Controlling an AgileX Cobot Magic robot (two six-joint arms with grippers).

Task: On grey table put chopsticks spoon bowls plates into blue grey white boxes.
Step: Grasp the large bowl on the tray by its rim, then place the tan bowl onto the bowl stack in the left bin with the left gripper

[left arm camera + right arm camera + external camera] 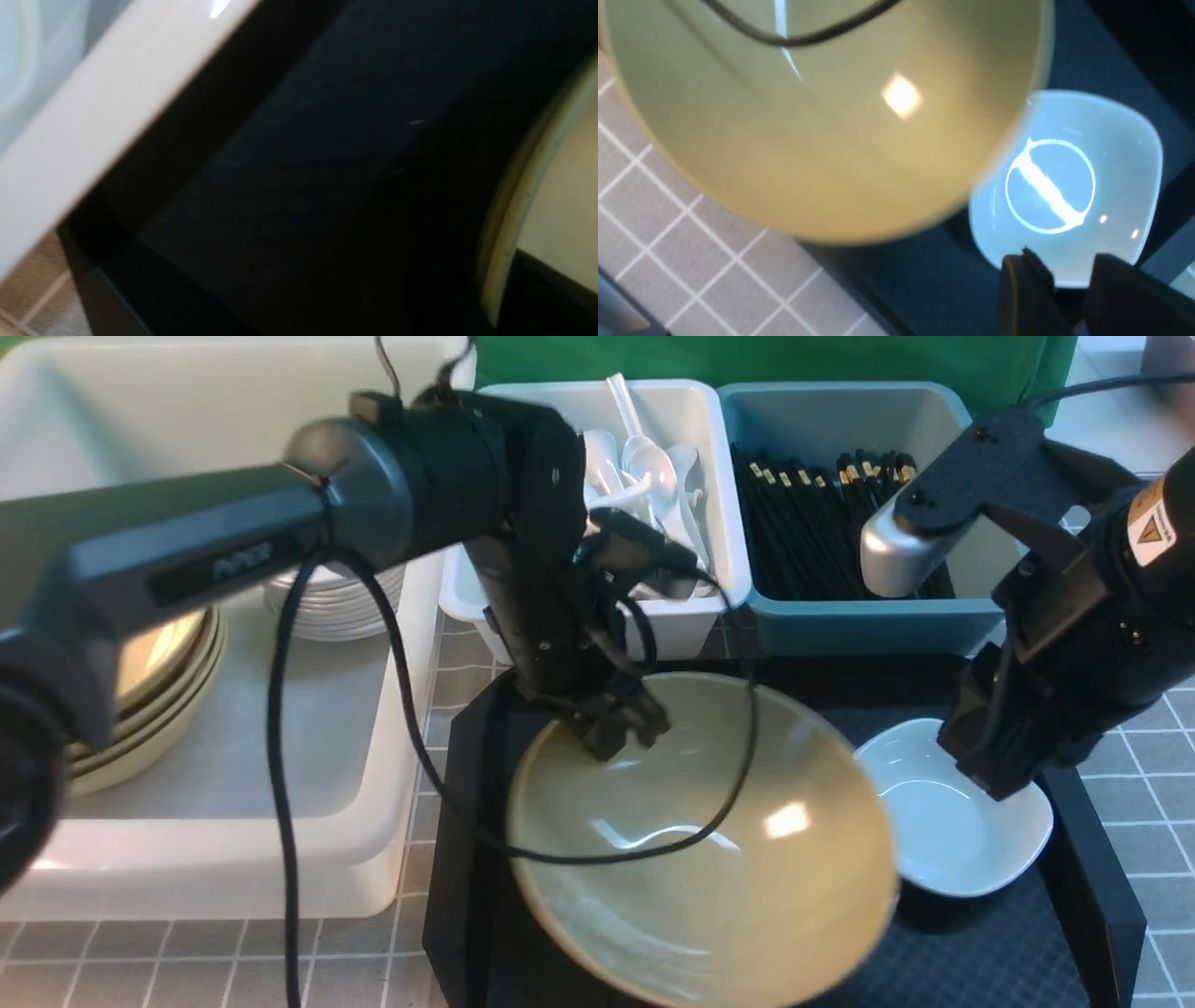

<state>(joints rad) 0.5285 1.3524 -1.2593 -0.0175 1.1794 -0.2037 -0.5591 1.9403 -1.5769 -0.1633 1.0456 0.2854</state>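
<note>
Over tray (990, 952) | L end effector (618, 723) holds bowl (709, 859) | R end effector (1066, 275) above plate (952, 831), empty

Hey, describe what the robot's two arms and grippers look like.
Left arm: dark grey-black, faint embossed logo, looping black cable. Right arm: black, yellow triangle warning label, silver wrist bracket. Left gripper and right gripper: black, blocky.

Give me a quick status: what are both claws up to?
Left gripper shut on yellow bowl's far rim, bowl tilted over black tray. Right gripper above white plate, holding nothing. Left arm's cable drapes across bowl.
</note>
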